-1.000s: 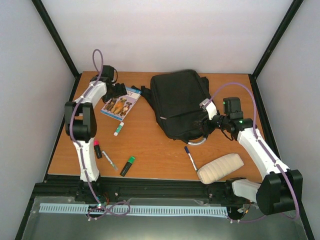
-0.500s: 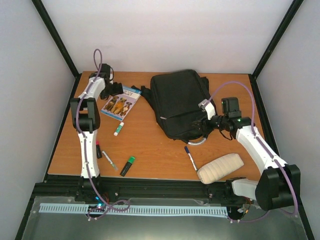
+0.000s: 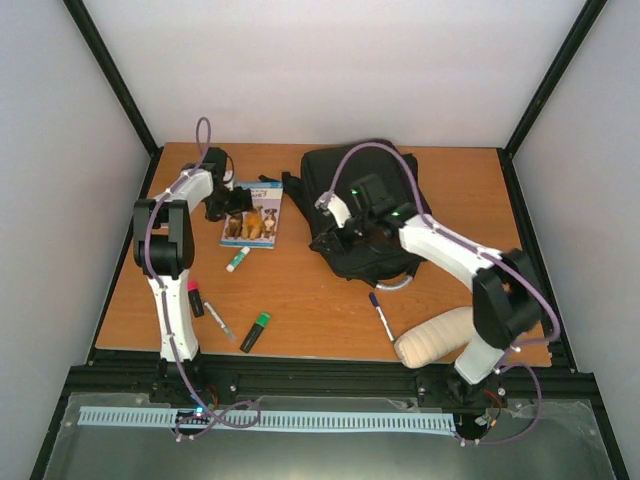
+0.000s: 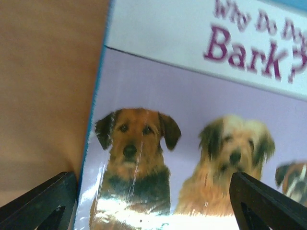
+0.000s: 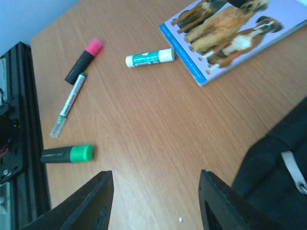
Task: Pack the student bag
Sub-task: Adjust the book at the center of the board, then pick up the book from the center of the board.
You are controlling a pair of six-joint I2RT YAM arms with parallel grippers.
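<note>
Stationery lies nearest the arm bases: a green highlighter (image 3: pixel 255 332), a clear pen (image 3: pixel 220 322), a pink highlighter (image 3: pixel 195 298), a blue-capped pen (image 3: pixel 381 315) and, to the right, a cream padded pouch (image 3: pixel 440 335). Further in, a glue stick (image 3: pixel 237 260) lies just beside the near edge of a picture book (image 3: pixel 252 222) with dogs on its cover. The left gripper (image 4: pixel 151 196) hangs low over that book's left edge with its fingers spread wide, one above bare table and the other above the cover, gripping nothing. Beyond and to the right, the student bag (image 3: pixel 360 195) lies flat at the far middle of the table (whether its zip is open I cannot tell). The right gripper (image 5: pixel 153 191) hovers at the bag's near left edge, its jaws partly apart with only tabletop between them. The step in hand looks like taking up the book while the other arm moves left toward it. A thin, glossy book lying flat gives little to pinch, so the left fingers should probably work one tip under the free edge, close gently, and lift it level. The right arm does best later to grasp a fold of fabric near the opening and hold it up, so that the book slides in without snagging.
</note>
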